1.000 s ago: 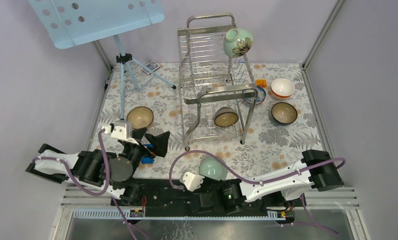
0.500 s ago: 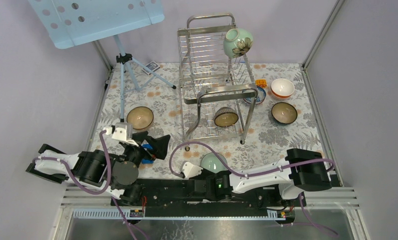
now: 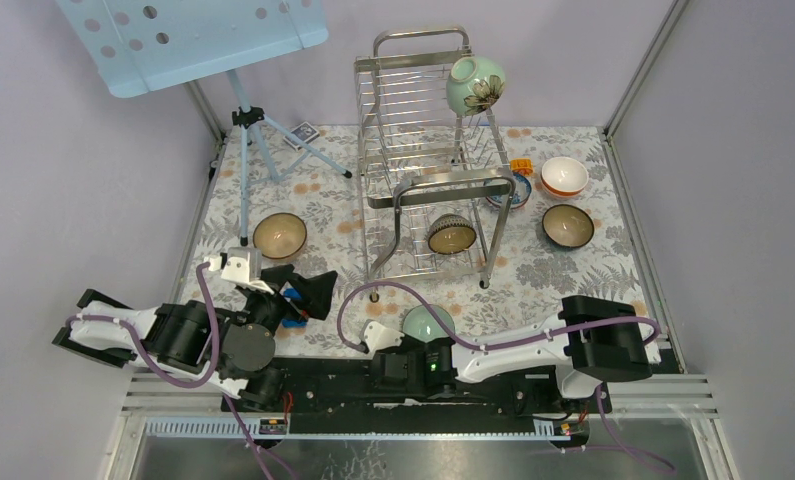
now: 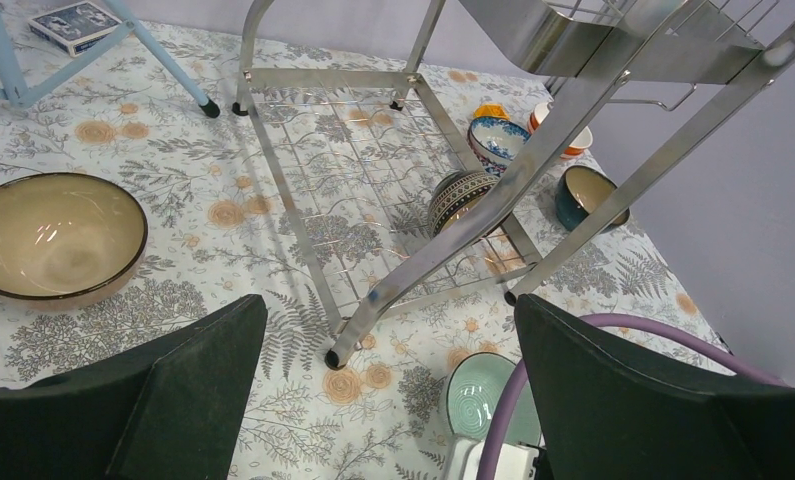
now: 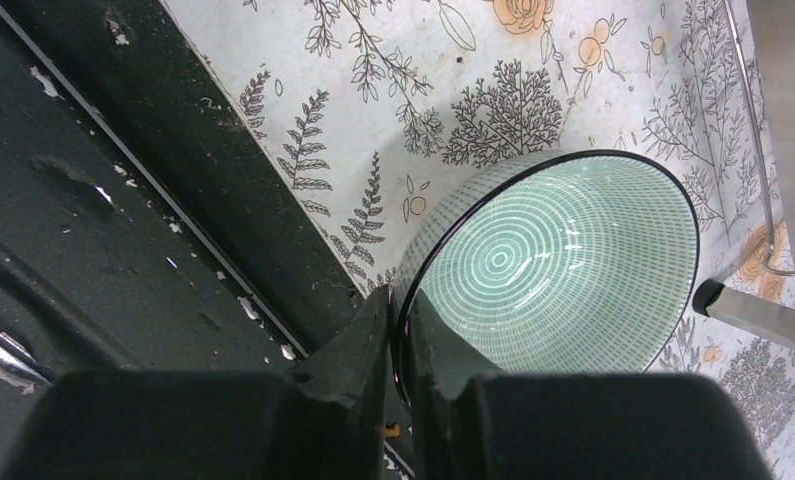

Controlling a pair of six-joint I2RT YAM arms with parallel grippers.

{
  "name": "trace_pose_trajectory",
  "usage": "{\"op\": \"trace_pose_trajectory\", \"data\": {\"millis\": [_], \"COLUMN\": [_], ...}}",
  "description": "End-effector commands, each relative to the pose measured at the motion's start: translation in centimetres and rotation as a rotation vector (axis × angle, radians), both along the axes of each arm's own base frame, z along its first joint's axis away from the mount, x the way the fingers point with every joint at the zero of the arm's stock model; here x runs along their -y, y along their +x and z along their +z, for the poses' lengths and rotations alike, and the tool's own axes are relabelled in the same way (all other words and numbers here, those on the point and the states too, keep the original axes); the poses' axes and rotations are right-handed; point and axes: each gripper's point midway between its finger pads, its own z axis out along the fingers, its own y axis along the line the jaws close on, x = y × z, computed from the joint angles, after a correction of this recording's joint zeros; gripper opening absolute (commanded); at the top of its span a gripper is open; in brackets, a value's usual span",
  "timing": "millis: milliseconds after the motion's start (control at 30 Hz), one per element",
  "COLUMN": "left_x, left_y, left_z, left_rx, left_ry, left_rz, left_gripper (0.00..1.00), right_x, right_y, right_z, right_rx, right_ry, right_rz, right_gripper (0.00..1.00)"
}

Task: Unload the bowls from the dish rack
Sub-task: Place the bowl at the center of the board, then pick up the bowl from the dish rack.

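- Shows a leftward pull-in of the right arm's elbow since a second ago, and a slight shift of the pale green bowl [image 3: 428,323] toward the dish rack [image 3: 440,180]. Almost no change on the left side.
- Pinching that bowl's near rim with the right gripper [image 5: 401,322], one finger inside the wall and one outside.
- Bowl upright, just beside the black base rail [image 5: 123,200], in front of the rack. Resting on the floral cloth [image 3: 533,290] or held just above it: cannot tell.
- Left gripper [image 4: 393,350] spread wide, holding nothing, near the brown bowl [image 3: 279,235].
- Still to unload: flowered green bowl [image 3: 476,83] tilted on the upper tier; dark patterned bowl [image 3: 451,234] on its side on the lower tier.
- Probably glazed ceramic: stiff, slick, easy to chip, weighty for a rim pinch.
- Best taken at the rim, wall deep between the pads. Likely to swing or slip from a shallow grip.
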Motion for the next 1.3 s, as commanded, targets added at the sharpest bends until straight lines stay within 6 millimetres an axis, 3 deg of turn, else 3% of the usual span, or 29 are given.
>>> {"op": "trace_pose_trajectory", "data": {"millis": [0, 233, 433, 500, 600, 700, 767, 800, 933, 1000, 1067, 1133, 1267], "left_x": [-0.2, -0.4, -0.6, -0.7, -1.0, -1.3, -1.5, -1.6, -1.5, -1.4, -1.2, -0.9, -0.3], "left_y": [0.1, 0.2, 0.3, 0.3, 0.4, 0.6, 0.8, 0.8, 0.9, 1.0, 1.0, 0.9, 0.8], "left_z": [0.1, 0.1, 0.4, 0.5, 0.9, 1.4, 1.6, 1.7, 1.8, 2.1, 2.5, 2.8, 3.3], "left_rx": [-0.001, 0.003, 0.003, 0.004, 0.009, 0.018, 0.028, 0.031, 0.045, 0.055, 0.06, 0.067, 0.077], "left_ry": [-0.022, -0.02, -0.028, -0.032, -0.038, -0.044, -0.044, -0.046, -0.044, -0.043, -0.04, -0.029, 0.005], "left_rz": [0.011, 0.016, 0.017, 0.02, 0.028, 0.045, 0.061, 0.069, 0.094, 0.109, 0.116, 0.122, 0.118], "left_gripper": [0.99, 0.99, 0.99, 0.99, 0.99, 0.99, 0.99, 0.99, 0.99, 0.99, 0.99, 0.99, 0.99], "right_x": [-0.7, -0.7, -1.9, -2.4, -2.6, -2.6, -2.3, -2.1, -1.1, -0.4, -0.2, 0.3, 1.6], "right_y": [0.6, 0.5, -0.7, -1.9, -3.5, -6.2, -9.1, -9.1, -5.0, -2.3, 0.8, 5.4, 12.0], "right_z": [0.3, 1.0, 4.8, 7.8, 13.0, 20.0, 24.8, 27.6, 39.2, 43.2, 45.9, 47.6, 51.0], "right_rx": [0.011, -0.002, -0.059, -0.084, -0.133, -0.238, -0.352, -0.343, -0.098, 0.046, 0.149, 0.208, 0.294], "right_ry": [0.018, 0.032, 0.111, 0.166, 0.26, 0.41, 0.467, 0.503, 0.725, 0.801, 0.833, 0.867, 0.993], "right_rz": [-0.008, -0.016, 0.011, 0.062, 0.135, 0.275, 0.423, 0.438, 0.357, 0.281, 0.183, 0.065, -0.085], "right_gripper": [0.18, 0.35, 0.58, 0.66, 0.69, 0.7, 0.7, 0.7, 0.7, 0.71, 0.71, 0.72, 0.72]}}
